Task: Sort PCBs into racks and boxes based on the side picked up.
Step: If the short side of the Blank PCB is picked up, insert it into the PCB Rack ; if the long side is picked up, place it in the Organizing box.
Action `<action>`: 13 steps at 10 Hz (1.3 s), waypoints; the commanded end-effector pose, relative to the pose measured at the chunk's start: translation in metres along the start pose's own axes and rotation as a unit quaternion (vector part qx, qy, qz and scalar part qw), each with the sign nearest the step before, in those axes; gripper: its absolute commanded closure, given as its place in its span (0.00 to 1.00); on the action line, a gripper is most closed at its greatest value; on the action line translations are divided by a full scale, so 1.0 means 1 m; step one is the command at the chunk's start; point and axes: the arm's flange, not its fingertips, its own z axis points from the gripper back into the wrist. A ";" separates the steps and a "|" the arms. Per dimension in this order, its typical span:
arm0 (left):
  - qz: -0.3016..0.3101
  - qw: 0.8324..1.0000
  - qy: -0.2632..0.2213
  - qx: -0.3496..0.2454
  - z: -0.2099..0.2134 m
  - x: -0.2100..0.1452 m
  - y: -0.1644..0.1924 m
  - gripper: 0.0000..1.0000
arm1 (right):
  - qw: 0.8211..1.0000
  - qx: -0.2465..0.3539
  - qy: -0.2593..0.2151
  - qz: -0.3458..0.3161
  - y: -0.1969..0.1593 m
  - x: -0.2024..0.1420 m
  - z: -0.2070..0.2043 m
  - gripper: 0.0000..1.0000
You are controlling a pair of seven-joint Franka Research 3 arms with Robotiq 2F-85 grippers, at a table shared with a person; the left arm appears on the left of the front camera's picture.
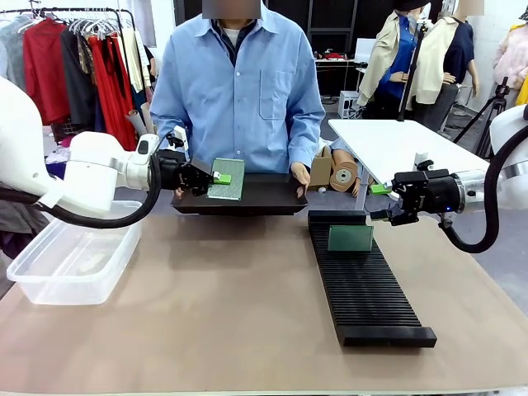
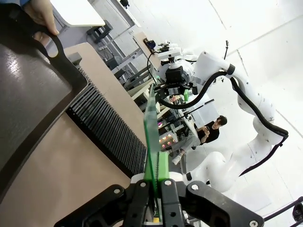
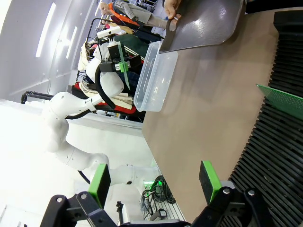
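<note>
- Green PCB (image 1: 227,179), thin and flat, is pinched at its edge by the left gripper (image 1: 216,177), whose fingers are clamped tight on it; it hangs above the shallow black tray (image 1: 272,200) at about 12 o'clock on the table.
- In the left wrist view that board (image 2: 151,127) is seen edge-on, a narrow green sliver rising between the closed green pads (image 2: 163,166).
- A person's hand (image 1: 299,176) holds the tray's right rim; the other hand is hidden behind the left gripper.
- The right gripper (image 1: 381,202) hovers at roughly 2 o'clock with its fingers spread apart and nothing between them, just above the far end of the black rack (image 1: 367,285).
- A second PCB (image 1: 350,238) stands upright in a slot near the rack's far end (the right wrist view shows it (image 3: 284,101) cut off by the frame edge).
- The rack is long and narrow, finely ribbed across its width, and runs from 1 o'clock toward 5 o'clock.
- The clear plastic box (image 1: 73,262), rounded at the corners and rimmed, sits at 9 o'clock, its far rim partly hidden by the left arm.
- Bare brown tabletop (image 1: 223,305) lies open between the box and the rack, and across the whole near edge at 6 o'clock.
</note>
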 end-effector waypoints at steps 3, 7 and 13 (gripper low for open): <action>0.006 1.000 -0.009 -0.028 0.015 0.002 -0.004 1.00 | 1.000 0.002 -0.003 0.002 0.002 0.001 0.000 0.00; 0.032 0.996 0.017 0.076 0.092 0.008 -0.010 1.00 | 1.000 0.002 -0.003 0.002 0.002 0.001 0.000 0.00; 0.087 0.968 0.063 0.226 0.200 -0.021 -0.037 1.00 | 1.000 0.002 -0.003 0.002 0.002 0.001 0.000 0.00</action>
